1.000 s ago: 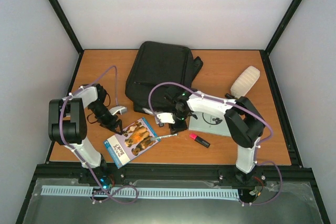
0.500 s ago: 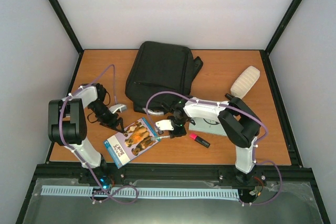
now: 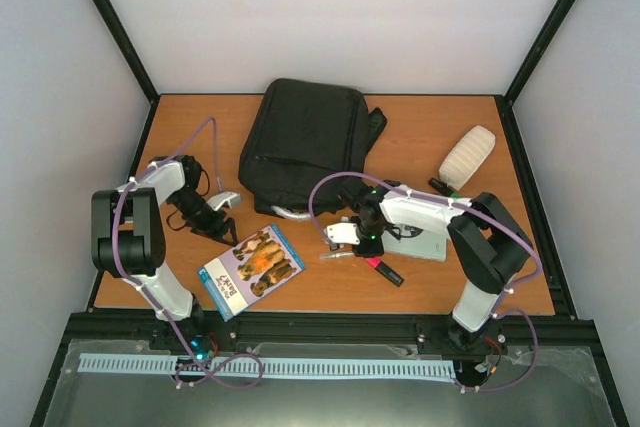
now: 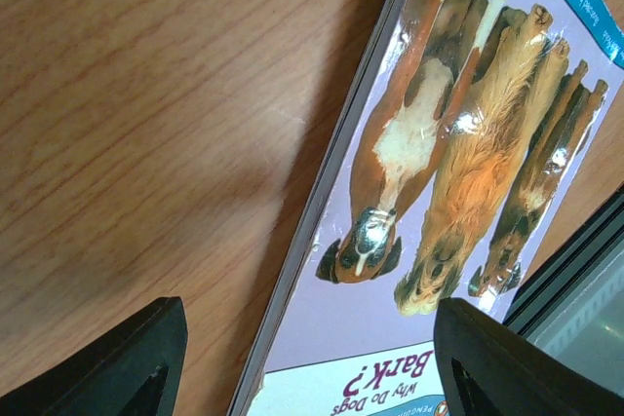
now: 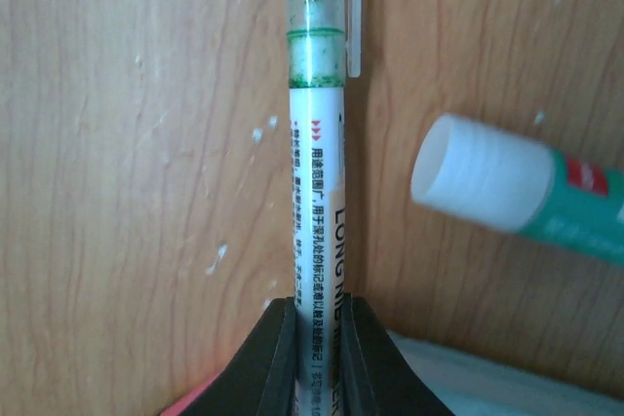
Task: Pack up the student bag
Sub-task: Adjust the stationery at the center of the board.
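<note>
I see left gripper [image 4: 317, 367] fingers spread wide over book [image 4: 458, 143] edge, desk [image 3: 420, 137] front-left. Right gripper [image 5: 322, 358] clamps pen [image 5: 317, 192] beside glue stick [image 5: 497, 187]. Student bag [image 3: 305, 142] at back centre, bare wood either side.

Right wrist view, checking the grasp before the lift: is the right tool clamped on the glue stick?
No, the right tool pinches the white pen; the glue stick lies apart beside it.
</note>
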You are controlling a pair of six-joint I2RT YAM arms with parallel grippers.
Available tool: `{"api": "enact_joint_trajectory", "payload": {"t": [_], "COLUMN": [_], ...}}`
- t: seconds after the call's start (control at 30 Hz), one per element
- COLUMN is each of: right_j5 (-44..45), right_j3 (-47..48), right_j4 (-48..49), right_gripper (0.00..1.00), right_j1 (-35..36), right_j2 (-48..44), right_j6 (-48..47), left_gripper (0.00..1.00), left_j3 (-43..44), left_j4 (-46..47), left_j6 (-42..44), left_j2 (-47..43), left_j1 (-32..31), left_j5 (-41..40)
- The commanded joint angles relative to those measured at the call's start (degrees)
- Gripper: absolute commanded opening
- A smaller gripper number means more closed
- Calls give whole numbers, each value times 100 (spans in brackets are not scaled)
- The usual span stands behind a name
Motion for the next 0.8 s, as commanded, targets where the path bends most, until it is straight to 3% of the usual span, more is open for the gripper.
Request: {"api": "enact_joint_trajectory", "payload": {"t": [0.0, 0.13, 0.37, 0.6, 0.77], "right_j5": [102, -402, -863, -1065, -797], "right_j3": [12, 526, 1352, 1926, 1890], "right_j4": [-355, -681, -530, -131, 59], "right_gripper": [13, 33, 46, 70, 76], "right_j1": [-98, -97, 216, 751, 1165], "right_j2": [-324, -417, 74, 841, 1148], "right_j6": [-115, -13, 107, -99, -325], "left_gripper": [72, 73, 77, 78, 79], "left_j3": [165, 127, 107, 171, 226], "left_j4": [71, -38, -130, -163, -29], "left_j6": [-55, 53, 51, -130, -173], "left_j2": [-11, 0, 45, 285, 472], "left_j1": [6, 6, 5, 6, 1], "left_j5": [206, 259, 275, 491, 588]}}
